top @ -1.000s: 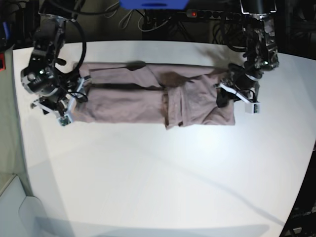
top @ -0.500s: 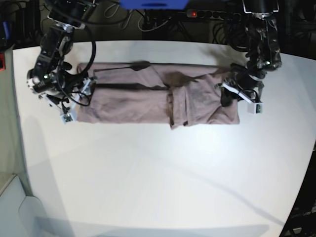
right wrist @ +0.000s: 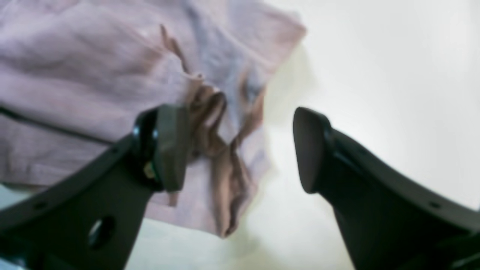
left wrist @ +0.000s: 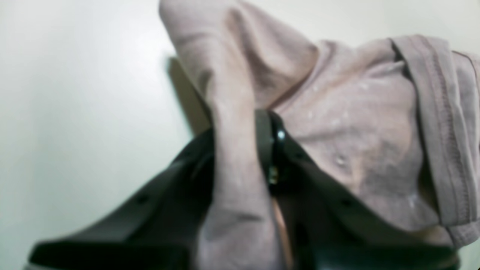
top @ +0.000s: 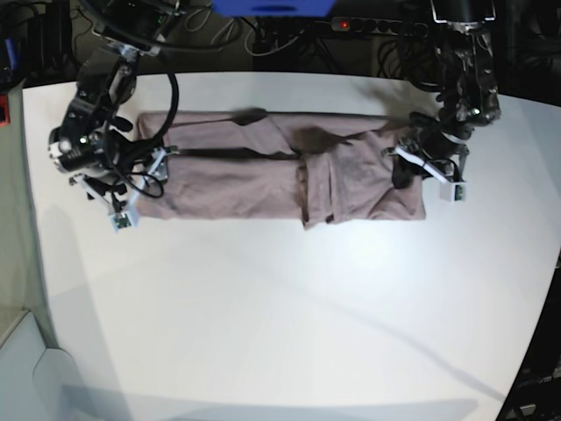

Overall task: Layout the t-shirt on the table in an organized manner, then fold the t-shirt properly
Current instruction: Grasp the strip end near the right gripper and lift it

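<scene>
The t-shirt lies as a long folded band across the upper worktop. At its right end the left gripper pinches a fold of cloth. At its left end the right gripper gapes wide, holding nothing.

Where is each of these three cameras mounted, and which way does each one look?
Base: high above, looking down on the white table, both arms, and the folded mauve-pink cotton t-shirt.
Left wrist: on the arm, facing along its left pincer, shut on shirt fabric.
Right wrist: likewise, behind the open right pincer at the shirt's edge.
All views share the shirt.
</scene>
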`<action>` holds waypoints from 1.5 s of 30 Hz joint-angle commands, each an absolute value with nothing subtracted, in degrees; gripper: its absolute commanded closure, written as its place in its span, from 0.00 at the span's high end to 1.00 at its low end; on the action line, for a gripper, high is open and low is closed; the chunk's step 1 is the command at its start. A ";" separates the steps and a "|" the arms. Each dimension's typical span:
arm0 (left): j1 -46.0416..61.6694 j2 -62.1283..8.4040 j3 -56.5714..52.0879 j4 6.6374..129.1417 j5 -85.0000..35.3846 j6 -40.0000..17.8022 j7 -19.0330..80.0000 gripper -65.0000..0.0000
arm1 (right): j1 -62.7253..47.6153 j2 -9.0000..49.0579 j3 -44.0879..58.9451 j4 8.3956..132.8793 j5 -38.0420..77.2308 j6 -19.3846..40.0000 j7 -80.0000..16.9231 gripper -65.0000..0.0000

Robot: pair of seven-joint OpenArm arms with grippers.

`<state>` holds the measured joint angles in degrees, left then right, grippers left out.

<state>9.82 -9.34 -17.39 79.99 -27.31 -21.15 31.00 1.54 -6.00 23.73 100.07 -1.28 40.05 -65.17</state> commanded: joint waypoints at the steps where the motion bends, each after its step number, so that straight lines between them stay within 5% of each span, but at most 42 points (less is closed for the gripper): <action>1: 9.80 -9.63 -17.54 80.75 -26.95 -20.70 30.99 0.01 | 2.51 -6.29 23.69 99.91 -0.92 40.00 -64.40 0.68; 14: 9.89 -9.89 -17.54 80.75 -26.95 -20.70 30.99 0.01 | 2.15 -6.02 24.04 88.04 -0.92 40.00 -59.65 0.64; 26: 9.89 -10.07 -17.71 80.75 -26.95 -20.70 30.99 0.01 | 2.15 -5.93 27.65 77.58 -0.84 40.00 -54.11 0.00; 45: 9.27 -10.07 -17.54 81.71 -26.95 -20.70 30.99 0.01 | 3.38 -9.00 23.78 102.90 6.81 40.00 -63.43 0.00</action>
